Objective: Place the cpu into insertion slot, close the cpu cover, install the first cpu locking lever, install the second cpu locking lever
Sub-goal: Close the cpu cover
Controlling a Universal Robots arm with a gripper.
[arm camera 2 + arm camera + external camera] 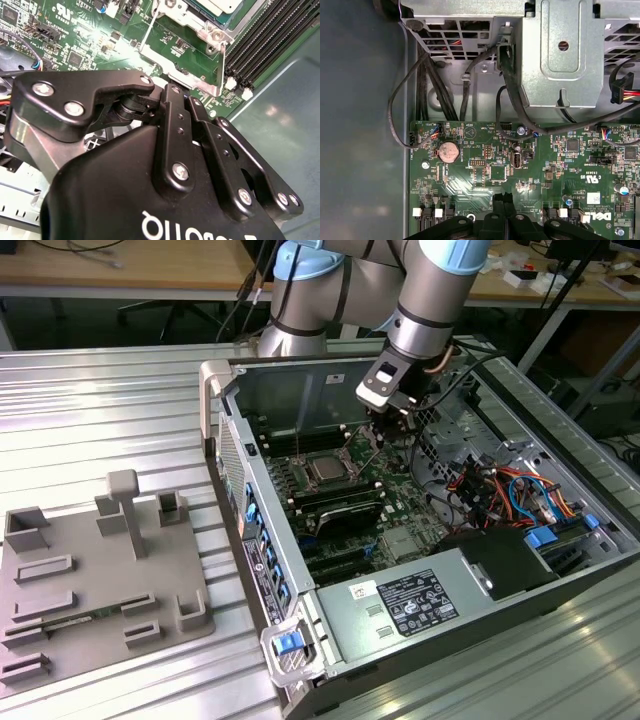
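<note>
Ribbed metal table point(100, 410) carries an open computer case point(400, 610). Inside it, the cpu point(325, 469) lies seated in the insertion slot point(308, 473). Just beyond, the hand point(383, 430) hangs over the green board, fingers point(500, 207) pressed together.

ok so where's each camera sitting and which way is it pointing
Exterior view: off the arm, high beside the open computer case, looking down into it; arm and gripper show, above the motherboard.
Second wrist view: on the wrist, looking past the gripper's body at a corner of the insertion slot and the memory slots.
First wrist view: on the wrist, facing the motherboard and drive cage; gripper's end shows.
Shared: both wrist views show gripper and motherboard.
</note>
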